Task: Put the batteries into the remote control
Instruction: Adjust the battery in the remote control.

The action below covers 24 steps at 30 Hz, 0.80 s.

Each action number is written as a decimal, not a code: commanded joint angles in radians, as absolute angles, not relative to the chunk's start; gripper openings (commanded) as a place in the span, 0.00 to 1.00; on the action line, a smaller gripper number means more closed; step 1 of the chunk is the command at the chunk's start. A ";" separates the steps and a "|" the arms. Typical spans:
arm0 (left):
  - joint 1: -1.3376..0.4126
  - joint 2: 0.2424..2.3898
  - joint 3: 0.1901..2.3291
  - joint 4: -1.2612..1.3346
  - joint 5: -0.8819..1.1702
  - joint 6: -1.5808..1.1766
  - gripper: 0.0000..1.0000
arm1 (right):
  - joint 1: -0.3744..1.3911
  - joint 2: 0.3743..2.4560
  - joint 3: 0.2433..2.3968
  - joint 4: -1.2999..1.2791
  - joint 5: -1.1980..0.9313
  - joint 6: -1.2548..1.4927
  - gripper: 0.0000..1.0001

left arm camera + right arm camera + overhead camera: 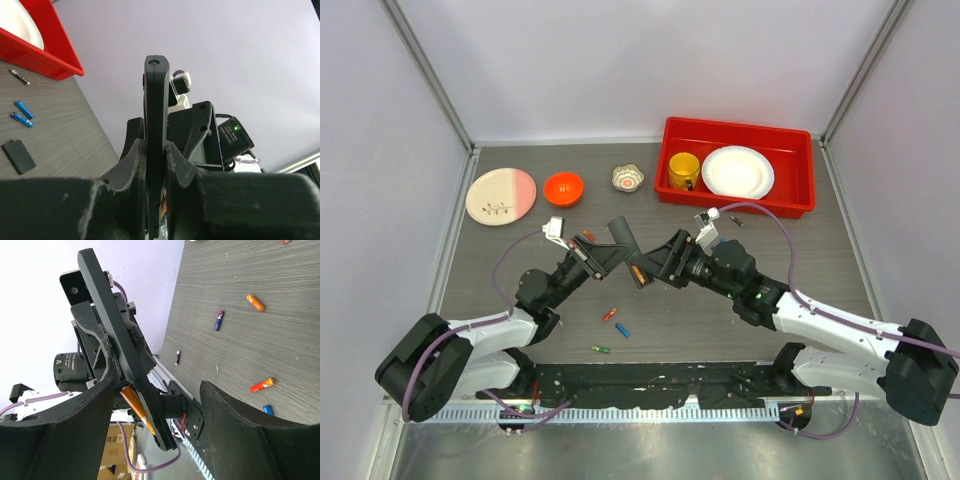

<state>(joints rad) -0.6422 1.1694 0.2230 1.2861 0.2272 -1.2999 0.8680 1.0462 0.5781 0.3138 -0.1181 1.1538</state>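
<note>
My left gripper is shut on the remote control, a slim black bar held up off the table. In the left wrist view the remote stands edge-on between the fingers. My right gripper is open, its jaws wide on either side of the remote's lower end. An orange battery lies against the remote's face, also seen from above. Loose batteries lie on the table: red-orange, blue, green.
A red tray with a yellow cup and white plate stands back right. An orange bowl, pink plate and small foil cup stand at the back. A small black flat piece and two blue batteries lie near the tray.
</note>
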 commanded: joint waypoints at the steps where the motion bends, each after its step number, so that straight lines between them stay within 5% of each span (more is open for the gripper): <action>1: -0.643 1.175 0.244 1.546 0.233 -1.284 0.00 | 0.865 1.060 0.621 0.356 -0.114 1.149 0.74; 24: -0.643 1.160 0.247 1.546 0.219 -1.282 0.00 | 0.865 1.055 0.618 0.279 -0.109 1.135 0.65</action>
<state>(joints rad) -0.6422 1.1790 0.2230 1.2827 0.2279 -1.2991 0.8680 1.0786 0.6025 0.2897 -0.1204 1.1500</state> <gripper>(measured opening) 0.183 0.658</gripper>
